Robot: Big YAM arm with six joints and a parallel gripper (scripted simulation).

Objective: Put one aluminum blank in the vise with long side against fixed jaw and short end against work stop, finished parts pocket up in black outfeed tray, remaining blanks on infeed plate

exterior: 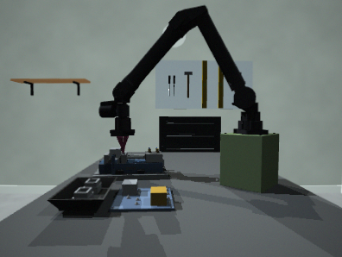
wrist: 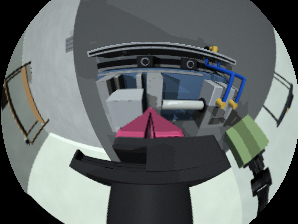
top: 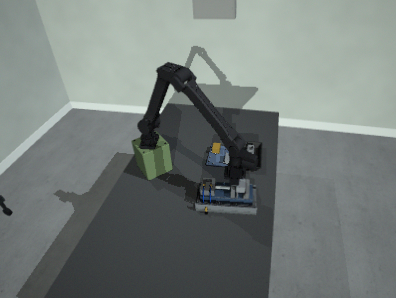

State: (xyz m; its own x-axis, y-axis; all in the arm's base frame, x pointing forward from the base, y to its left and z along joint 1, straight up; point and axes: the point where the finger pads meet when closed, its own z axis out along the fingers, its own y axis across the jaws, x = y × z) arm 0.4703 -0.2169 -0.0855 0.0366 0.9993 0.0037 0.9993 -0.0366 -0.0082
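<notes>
My gripper [exterior: 123,148] is shut and empty, its pink fingers pointing down over the vise [exterior: 131,163]. In the wrist view the fingertips [wrist: 150,121] hang above a gray block [wrist: 127,106] lying between the jaws, beside the moving jaw and its pale rod [wrist: 181,104]. The hose-side jaw [wrist: 222,90] is at the right. Two pocketed finished parts [exterior: 88,186] lie in the black outfeed tray [exterior: 79,199]. A gray blank [exterior: 129,186] and a yellow brass blank [exterior: 158,195] sit on the blue infeed plate [exterior: 144,200].
The green arm pedestal [exterior: 249,160] stands at the right of the table. A dark cabinet [exterior: 190,134] and a tool board [exterior: 203,84] are at the back wall. A wooden shelf [exterior: 49,81] hangs at the far left.
</notes>
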